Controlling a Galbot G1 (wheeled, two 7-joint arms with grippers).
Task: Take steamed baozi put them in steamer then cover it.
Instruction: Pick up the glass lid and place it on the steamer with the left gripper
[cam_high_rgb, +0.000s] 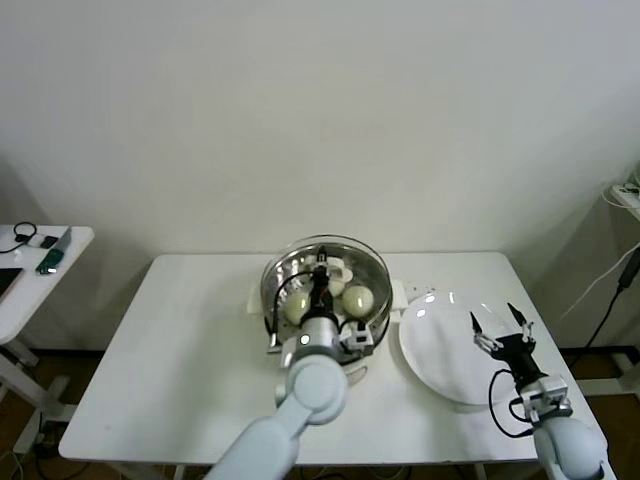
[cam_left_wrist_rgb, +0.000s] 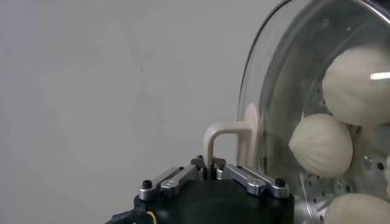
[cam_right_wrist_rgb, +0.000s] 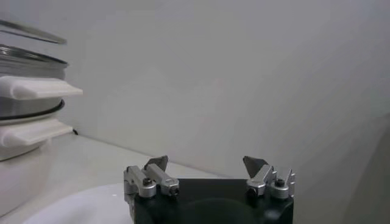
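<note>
**Fingers pinch the lid handle over the steamer**

The left gripper (cam_left_wrist_rgb: 213, 171) is clamped on the cover (cam_high_rgb: 325, 262) by its white handle, holding the glass directly above the steamer (cam_high_rgb: 372, 322). Steamed baozi (cam_high_rgb: 358, 298) sit inside the steamer. Beside the steamer, the right gripper (cam_high_rgb: 502, 327) hovers spread wide over the white plate (cam_high_rgb: 432, 350).

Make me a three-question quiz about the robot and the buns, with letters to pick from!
1. Where is the white plate? A) right of the steamer B) on the floor C) on the lid
2. How many baozi show through the cover in the left wrist view? A) none B) three C) ten
3. The left gripper is: A) open wide B) shut on the cover's handle C) holding the plate

A: it lies beside the steamer, under the open right gripper.
B: three baozi show.
B: its fingers pinch the handle.
</note>
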